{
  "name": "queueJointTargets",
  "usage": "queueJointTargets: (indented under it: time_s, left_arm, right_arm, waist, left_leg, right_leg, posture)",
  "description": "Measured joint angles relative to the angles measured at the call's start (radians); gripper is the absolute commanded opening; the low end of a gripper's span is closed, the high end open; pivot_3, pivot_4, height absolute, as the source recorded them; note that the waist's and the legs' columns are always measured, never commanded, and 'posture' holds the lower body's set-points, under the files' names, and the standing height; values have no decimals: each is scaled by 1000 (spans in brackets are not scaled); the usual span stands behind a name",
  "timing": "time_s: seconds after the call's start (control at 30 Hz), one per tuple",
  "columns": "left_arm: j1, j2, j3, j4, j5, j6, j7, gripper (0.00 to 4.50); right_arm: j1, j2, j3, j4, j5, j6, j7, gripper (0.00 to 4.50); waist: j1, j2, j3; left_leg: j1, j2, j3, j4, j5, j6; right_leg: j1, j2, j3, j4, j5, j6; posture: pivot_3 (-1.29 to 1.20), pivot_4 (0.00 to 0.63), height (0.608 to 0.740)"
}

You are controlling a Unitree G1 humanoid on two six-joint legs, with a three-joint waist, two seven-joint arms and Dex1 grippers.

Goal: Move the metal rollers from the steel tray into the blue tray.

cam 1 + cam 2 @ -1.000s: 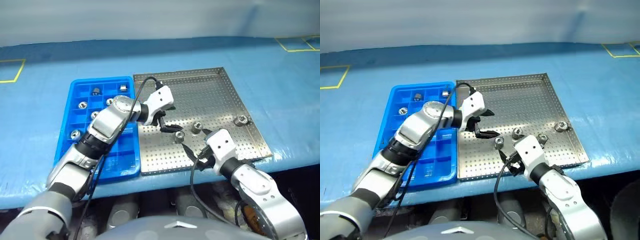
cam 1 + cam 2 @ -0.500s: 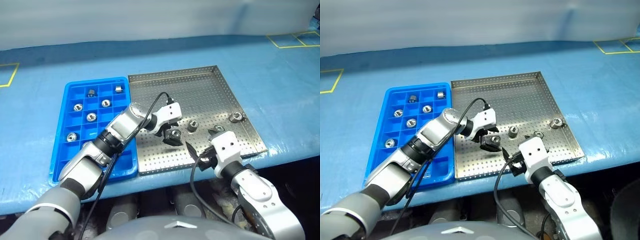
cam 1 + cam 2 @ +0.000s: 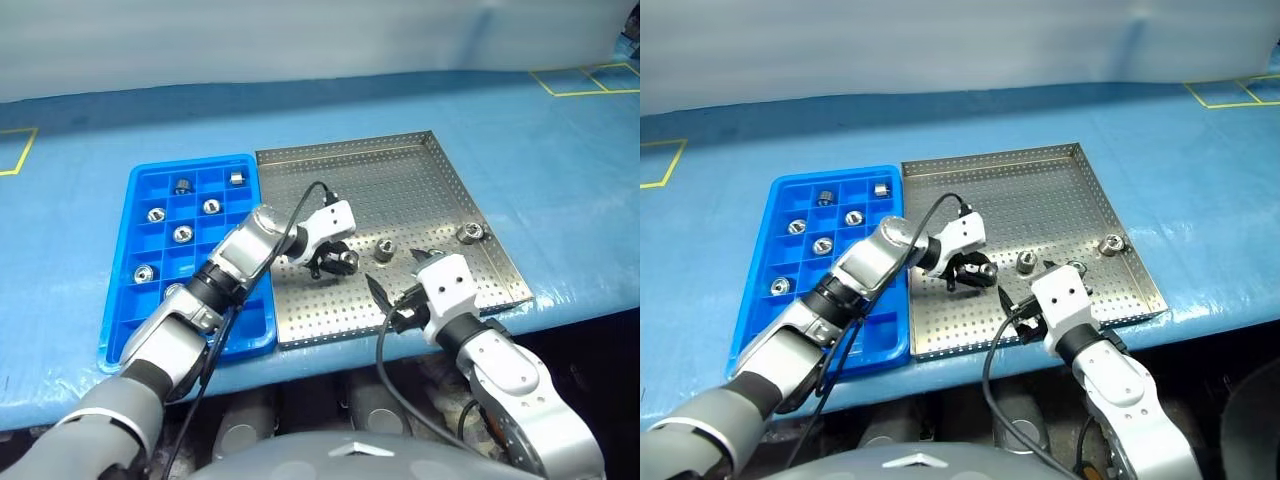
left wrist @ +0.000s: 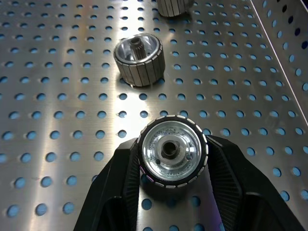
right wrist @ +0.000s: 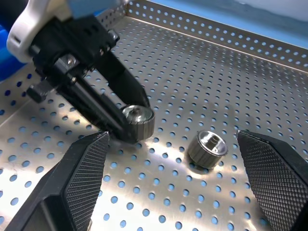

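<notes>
Head views: left gripper (image 3: 340,262) pinches a knurled silver roller (image 3: 347,262) mid steel tray (image 3: 400,160), perforated; blue tray (image 3: 150,330) gridded.
Left wrist view: ribbed black fingers (image 4: 120,183) clamp it.
Right wrist view: right gripper (image 5: 173,192) spread, roller between.

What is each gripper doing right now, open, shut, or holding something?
Left gripper: shut on a metal roller on the steel tray.
Right gripper: open, holding nothing.
</notes>
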Motion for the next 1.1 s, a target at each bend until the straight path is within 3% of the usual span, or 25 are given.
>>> queueJointTargets:
  time_s: [0.33, 0.53, 0.7, 0.9, 1.1]
  left_arm:
    - [178, 192, 335, -424, -94, 199, 157, 1789]
    - [428, 336, 546, -726, -133, 372, 254, 1789]
    - [714, 398, 680, -1004, -195, 512, 282, 1789]
    - [925, 406, 754, -1165, -207, 604, 353, 1789]
    - [989, 389, 810, -1198, -197, 655, 445, 1789]
  right_arm:
    - [-263, 26, 141, 141, 35, 19, 96, 4500]
    - [-436, 73, 246, 274, 49, 2, 180, 4500]
    - [-528, 109, 330, 369, 63, -50, 259, 4500]
    - [-561, 136, 382, 461, 64, -95, 313, 4500]
    - [-561, 144, 392, 479, 65, -114, 342, 4500]
  waist:
    - [39, 0, 0]
    - [89, 0, 1]
    - [131, -1, 1]
    - [177, -2, 1]
    - [205, -1, 2]
  left_leg:
    - [0, 0, -1, 0, 0, -1]
    - [0, -1, -3, -2, -1, -2]
    - [0, -1, -5, -2, -1, -6]
    - [0, -1, -8, -3, -2, -5]
    - [1, -1, -17, -3, 1, -9]
  right_leg:
    - [-1, -1, -1, 0, 0, 0]
    - [-1, -2, -3, -1, 1, -4]
    - [0, -3, -5, -1, -1, -9]
    - [0, -2, -7, 0, -7, -9]
    - [-1, 1, -11, 0, -8, -10]
  posture:
    - [50, 150, 740]
    - [173, 150, 740]
    - [256, 150, 740]
    - [325, 150, 740]
    - [334, 150, 740]
